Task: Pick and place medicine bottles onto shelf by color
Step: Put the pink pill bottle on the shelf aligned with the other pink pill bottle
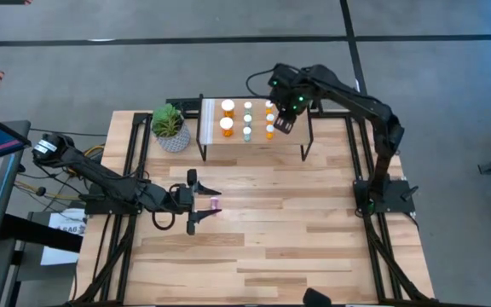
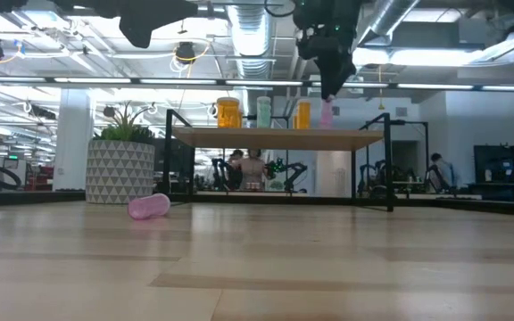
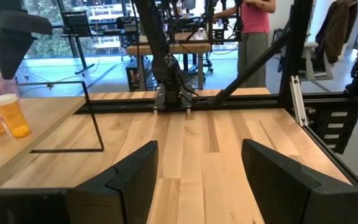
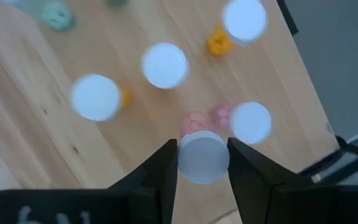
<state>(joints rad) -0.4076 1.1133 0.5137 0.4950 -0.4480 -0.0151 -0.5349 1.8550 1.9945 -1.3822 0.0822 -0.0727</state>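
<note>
R hand above shelf, clamped on pink bottle. L hand open, well off shelf, high above 2nd pink bottle on desk.

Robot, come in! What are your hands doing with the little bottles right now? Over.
Right gripper shut on pink bottle, over the shelf. Left gripper open, high above the fallen pink bottle. Nothing blocking.

Bright, even overhead light (ceiling strips glare in the low view); right wrist view is blurred.
</note>
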